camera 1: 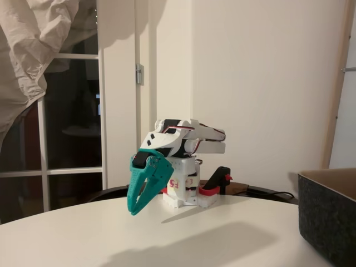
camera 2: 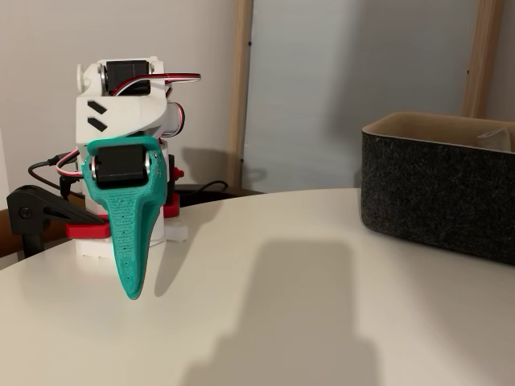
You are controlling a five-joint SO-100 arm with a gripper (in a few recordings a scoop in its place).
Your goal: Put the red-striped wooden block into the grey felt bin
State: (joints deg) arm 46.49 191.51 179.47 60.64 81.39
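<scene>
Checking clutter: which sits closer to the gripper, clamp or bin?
The red-and-black clamp, at the arm's base behind the gripper; the grey bin stands far right in both fixed views.

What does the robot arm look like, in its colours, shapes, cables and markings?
The arm is white plastic with black motors. Its gripper is teal, with two long fingers that taper to a point; one finger carries rows of small dots. Red, black and white cables loop over the top. The white base bears red letters, partly hidden.

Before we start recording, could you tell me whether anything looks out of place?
Nothing looks damaged or spilled. The teal two-finger gripper hangs folded, empty, above the white table; the charcoal-grey felt bin stands upright.
</scene>
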